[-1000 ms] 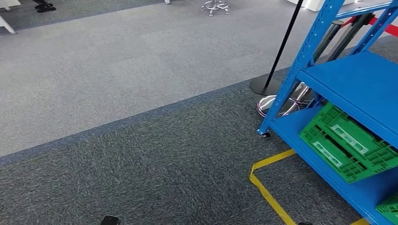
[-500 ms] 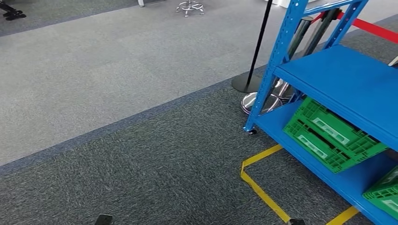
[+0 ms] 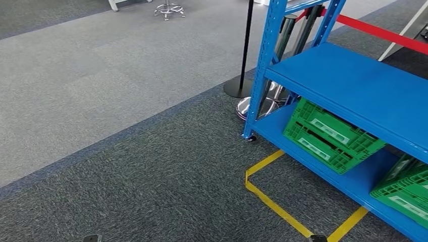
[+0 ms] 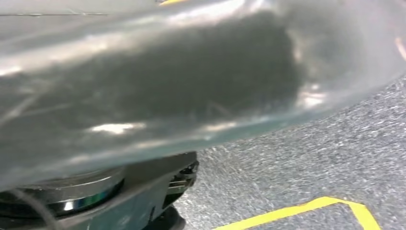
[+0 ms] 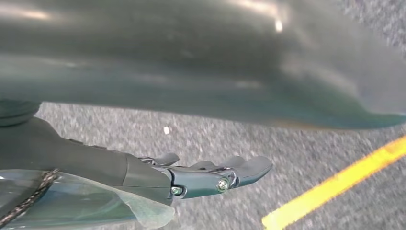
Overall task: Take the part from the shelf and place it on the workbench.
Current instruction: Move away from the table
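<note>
Blue shelf (image 3: pixel 348 91) — nearer, camera turned

A blue steel shelf (image 3: pixel 348 85) stands at about 2 o'clock on dark grey carpet, seen at an angle. Its middle deck is bare. On its bottom deck lie folded green plastic crates (image 3: pixel 330 136), tilted.

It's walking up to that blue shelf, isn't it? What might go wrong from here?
It might bump the blue shelf, whose corner post stands near its path. The barrier stands sit beside that post and could be knocked. The green crates lie on the low shelf, so reaching there could be awkward.
</note>
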### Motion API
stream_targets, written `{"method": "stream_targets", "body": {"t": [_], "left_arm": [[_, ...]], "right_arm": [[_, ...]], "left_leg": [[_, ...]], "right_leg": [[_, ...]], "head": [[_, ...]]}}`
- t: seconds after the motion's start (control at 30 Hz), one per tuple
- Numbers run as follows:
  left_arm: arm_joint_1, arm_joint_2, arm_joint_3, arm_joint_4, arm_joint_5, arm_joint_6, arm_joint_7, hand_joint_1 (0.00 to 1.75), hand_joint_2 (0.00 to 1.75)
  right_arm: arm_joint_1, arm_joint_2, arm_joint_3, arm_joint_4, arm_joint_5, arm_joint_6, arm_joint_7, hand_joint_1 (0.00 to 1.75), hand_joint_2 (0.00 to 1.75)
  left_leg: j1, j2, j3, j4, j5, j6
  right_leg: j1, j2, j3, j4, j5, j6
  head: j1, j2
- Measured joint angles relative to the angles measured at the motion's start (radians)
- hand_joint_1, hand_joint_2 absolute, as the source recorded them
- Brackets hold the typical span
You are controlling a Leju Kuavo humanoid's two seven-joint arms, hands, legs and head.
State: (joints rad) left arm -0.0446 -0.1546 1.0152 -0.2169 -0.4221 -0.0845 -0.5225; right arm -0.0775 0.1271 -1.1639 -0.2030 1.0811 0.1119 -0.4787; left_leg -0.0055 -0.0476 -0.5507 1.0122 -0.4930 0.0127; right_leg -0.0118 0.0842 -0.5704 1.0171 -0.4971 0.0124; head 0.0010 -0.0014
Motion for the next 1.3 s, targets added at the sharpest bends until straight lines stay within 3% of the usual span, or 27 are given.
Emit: {"method": "stream_targets", "body": {"t": [0.03, 0.1, 0.2, 0.23, 0.27, 0.3, 0.37, 0.4, 0.47, 0.57, 0.63, 0.7, 0.73, 0.77, 0.8, 0.83, 0.9, 0.93, 1.0, 1.07, 1.13, 1.23, 1.27, 1.3], "left_arm": [[-0.002, 0.0, 0.004, 0.0, -0.008, 0.0, -0.004, 0.0, 0.0], [-0.003, -0.001, 0.008, 0.0, -0.03, 0.005, -0.014, 0.0, 0.0], [-0.002, -0.001, 0.009, 0.0, -0.055, 0.015, -0.024, 0.0, 0.0], [-0.002, -0.001, 0.009, 0.0, -0.06, 0.018, -0.025, 0.0, 0.0], [-0.002, -0.001, 0.009, 0.0, -0.064, 0.02, -0.027, 0.0, 0.0], [-0.002, -0.001, 0.009, 0.0, -0.069, 0.024, -0.029, 0.0, 0.0], [-0.002, -0.001, 0.008, 0.0, -0.079, 0.031, -0.033, 0.0, 0.0], [-0.002, -0.001, 0.008, 0.0, -0.084, 0.035, -0.035, 0.0, 0.0], [-0.003, 0.0, 0.008, 0.0, -0.095, 0.046, -0.036, 0.0, 0.0], [-0.009, 0.001, 0.005, 0.0, -0.107, 0.063, -0.03, 0.0, 0.0], [-0.012, 0.002, 0.005, -0.001, -0.11, 0.068, -0.025, 0.0, 0.0], [-0.01, 0.004, 0.005, -0.001, -0.11, 0.072, -0.02, 0.0, 0.0], [-0.007, 0.005, 0.005, -0.001, -0.11, 0.074, -0.016, 0.0, 0.0], [-0.005, 0.006, 0.005, -0.001, -0.109, 0.076, -0.012, 0.0, 0.0], [-0.003, 0.006, 0.005, -0.001, -0.109, 0.077, -0.009, 0.0, 0.0], [-0.002, 0.007, 0.005, -0.001, -0.11, 0.079, -0.005, 0.0, 0.0], [-0.001, 0.011, 0.005, -0.001, -0.111, 0.082, -0.002, 0.0, 0.0], [0.0, 0.013, 0.005, -0.001, -0.112, 0.084, -0.001, 0.0, 0.0], [0.0, 0.016, 0.004, -0.001, -0.119, 0.09, 0.002, 0.0, 0.0], [0.0, 0.016, 0.002, -0.001, -0.136, 0.108, 0.01, 0.0, 0.0], [0.001, 0.017, -0.002, 0.0, -0.155, 0.127, 0.019, 0.0, 0.0], [0.002, 0.019, -0.007, 0.0, -0.168, 0.139, 0.026, 0.0, 0.0], [0.003, 0.019, -0.009, 0.0, -0.171, 0.142, 0.028, 0.0, 0.0], [0.003, 0.019, -0.012, 0.0, -0.176, 0.144, 0.03, 0.0, 0.0]], "right_arm": [[0.003, 0.001, 0.0, 0.0, -0.002, 0.001, -0.003, 0.0, 0.0], [0.005, 0.003, 0.0, 0.0, -0.003, 0.002, -0.007, 0.0, 0.0], [0.003, 0.003, 0.0, 0.0, -0.003, 0.002, -0.009, 0.0, 0.0], [0.005, 0.004, 0.0, 0.0, -0.003, 0.002, -0.009, 0.0, 0.0], [0.007, 0.004, 0.0, 0.0, -0.003, 0.003, -0.009, 0.0, 0.0], [0.009, 0.004, 0.0, 0.0, -0.003, 0.003, -0.008, 0.0, 0.0], [0.011, 0.004, 0.0, 0.0, -0.003, 0.003, -0.007, 0.0, 0.0], [0.009, 0.004, 0.0, 0.0, -0.003, 0.003, -0.007, 0.0, 0.0], [0.006, 0.004, 0.0, 0.0, -0.003, 0.004, -0.006, 0.0, 0.0], [0.009, 0.004, 0.0, 0.0, -0.001, 0.006, -0.004, 0.0, 0.0], [0.007, 0.004, -0.001, 0.0, 0.0, 0.006, -0.003, 0.0, 0.0], [0.002, 0.004, 0.0, 0.0, 0.0, 0.008, -0.003, 0.0, 0.0], [0.001, 0.004, 0.0, 0.0, 0.001, 0.008, -0.002, 0.0, 0.0], [0.002, 0.004, 0.0, 0.0, 0.001, 0.009, -0.002, 0.0, 0.0], [0.003, 0.004, 0.0, 0.0, 0.002, 0.009, -0.001, 0.0, 0.0], [0.005, 0.004, 0.0, 0.0, 0.003, 0.01, 0.0, 0.0, 0.0], [0.004, 0.006, 0.0, 0.001, 0.004, 0.011, 0.0, 0.0, 0.0], [0.003, 0.007, 0.0, 0.001, 0.004, 0.012, 0.0, 0.0, 0.0], [0.001, 0.009, 0.0, 0.001, 0.005, 0.013, 0.001, 0.0, 0.0], [0.001, 0.009, 0.0, 0.001, 0.005, 0.012, 0.003, 0.0, 0.0], [-0.001, 0.009, 0.0, 0.001, 0.007, 0.01, 0.005, 0.0, 0.0], [-0.006, 0.009, 0.0, 0.001, 0.008, 0.009, 0.007, 0.0, 0.0], [-0.005, 0.009, 0.0, 0.002, 0.008, 0.009, 0.007, 0.0, 0.0], [-0.003, 0.01, 0.0, 0.002, 0.008, 0.009, 0.008, 0.0, 0.0]], "left_leg": [[0.001, 0.007, 0.003, -0.006, 0.002, 0.003], [0.004, 0.022, 0.014, -0.023, 0.007, 0.012], [0.002, 0.052, 0.024, -0.03, 0.003, 0.022], [0.001, 0.061, 0.027, -0.03, -0.001, 0.022], [0.001, 0.069, 0.031, -0.029, -0.006, 0.022], [0.001, 0.077, 0.038, -0.029, -0.011, 0.02], [0.001, 0.091, 0.055, -0.029, -0.025, 0.014], [-0.001, 0.098, 0.062, -0.028, -0.033, 0.009], [-0.006, 0.111, 0.071, -0.026, -0.045, -0.003], [-0.006, 0.123, 0.087, -0.025, -0.062, -0.019], [-0.002, 0.098, 0.068, 0.036, -0.093, -0.029], [0.003, 0.068, -0.011, 0.178, -0.139, -0.036], [0.005, 0.062, -0.057, 0.244, -0.152, -0.038], [0.005, 0.059, -0.091, 0.283, -0.147, -0.038], [0.006, 0.057, -0.107, 0.281, -0.119, -0.037], [0.006, 0.055, -0.106, 0.242, -0.073, -0.034], [0.004, 0.034, -0.077, 0.122, 0.021, -0.024], [0.003, 0.022, -0.059, 0.074, 0.041, -0.017], [0.0, 0.01, -0.038, 0.032, 0.029, -0.004], [0.002, 0.016, -0.023, 0.008, 0.018, 0.005], [0.005, 0.026, -0.002, -0.009, 0.012, 0.015], [0.005, 0.048, 0.024, -0.016, -0.005, 0.025], [0.005, 0.055, 0.033, -0.016, -0.013, 0.026], [0.005, 0.061, 0.044, -0.016, -0.021, 0.025]], "right_leg": [[-0.002, 0.002, -0.003, -0.001, -0.001, 0.007], [0.0, -0.022, -0.022, 0.033, -0.023, 0.015], [0.001, -0.069, -0.114, 0.203, -0.098, 0.022], [0.001, -0.073, -0.14, 0.247, -0.107, 0.024], [0.0, -0.077, -0.15, 0.258, -0.098, 0.026], [0.0, -0.081, -0.14, 0.233, -0.071, 0.027], [0.001, -0.107, -0.079, 0.111, -0.003, 0.026], [0.003, -0.122, -0.047, 0.054, 0.015, 0.021], [0.009, -0.139, -0.016, 0.005, 0.014, 0.007], [0.009, -0.117, -0.002, -0.002, 0.003, -0.015], [0.004, -0.103, 0.017, -0.009, -0.004, -0.027], [0.003, -0.084, 0.031, -0.011, -0.016, -0.034], [0.003, -0.073, 0.039, -0.011, -0.023, -0.035], [0.003, -0.063, 0.048, -0.011, -0.03, -0.034], [0.003, -0.052, 0.059, -0.011, -0.038, -0.033], [0.003, -0.042, 0.072, -0.011, -0.047, -0.031], [0.003, -0.025, 0.093, -0.012, -0.066, -0.023], [0.002, -0.017, 0.098, -0.013, -0.074, -0.017], [0.001, -0.007, 0.1, -0.016, -0.079, -0.004], [0.0, -0.01, 0.101, -0.009, -0.075, 0.007], [0.001, -0.036, 0.07, 0.048, -0.083, 0.015], [0.002, -0.07, -0.052, 0.216, -0.14, 0.024], [0.001, -0.073, -0.087, 0.249, -0.15, 0.026], [0.001, -0.075, -0.108, 0.251, -0.141, 0.029]], "head": [[0.0, 0.0], [0.003, 0.0], [0.006, 0.0], [0.006, 0.0], [0.006, 0.0], [0.006, 0.0], [0.006, 0.0], [0.006, 0.0], [0.004, 0.0], [0.003, 0.0], [-0.003, 0.0], [-0.008, 0.0], [-0.008, 0.0], [-0.008, 0.0], [-0.008, 0.0], [-0.008, 0.0], [-0.008, 0.0], [-0.009, 0.0], [-0.009, 0.0], [-0.008, 0.0], [-0.006, 0.0], [-0.004, 0.0], [-0.004, 0.0], [-0.004, 0.0]]}}
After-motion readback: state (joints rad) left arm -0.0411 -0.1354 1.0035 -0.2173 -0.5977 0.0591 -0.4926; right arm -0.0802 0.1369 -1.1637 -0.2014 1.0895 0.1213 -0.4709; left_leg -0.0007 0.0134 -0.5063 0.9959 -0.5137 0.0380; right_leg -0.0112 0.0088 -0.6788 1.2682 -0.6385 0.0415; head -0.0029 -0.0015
